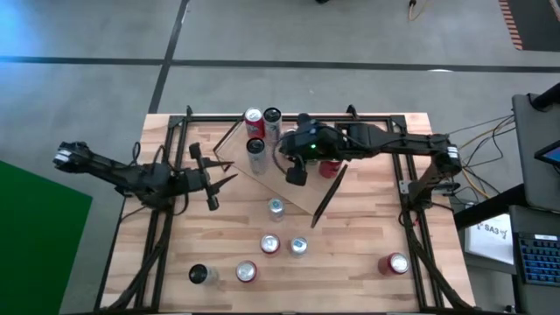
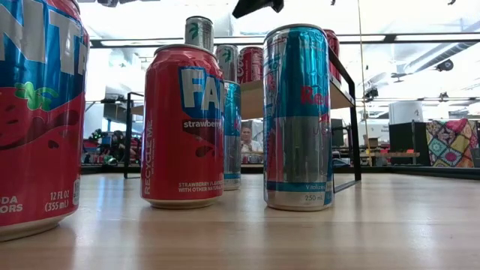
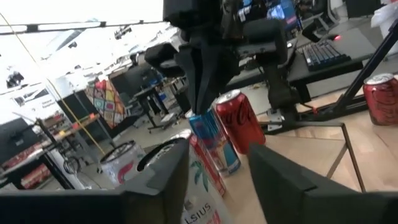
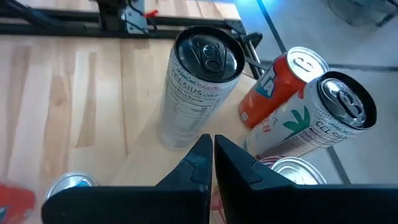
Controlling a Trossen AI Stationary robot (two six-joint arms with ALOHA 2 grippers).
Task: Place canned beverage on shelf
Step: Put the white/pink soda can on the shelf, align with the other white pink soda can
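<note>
We see shelf [image 1: 289, 179] at table centre, tilted, three cans [image 1: 261, 131] at its 11 o'clock end. Right gripper [image 1: 296, 173] above shelf, fingers pressed together, empty. Left gripper [image 1: 210, 173] at 9 o'clock of shelf, fingers apart, holding nothing.
</note>
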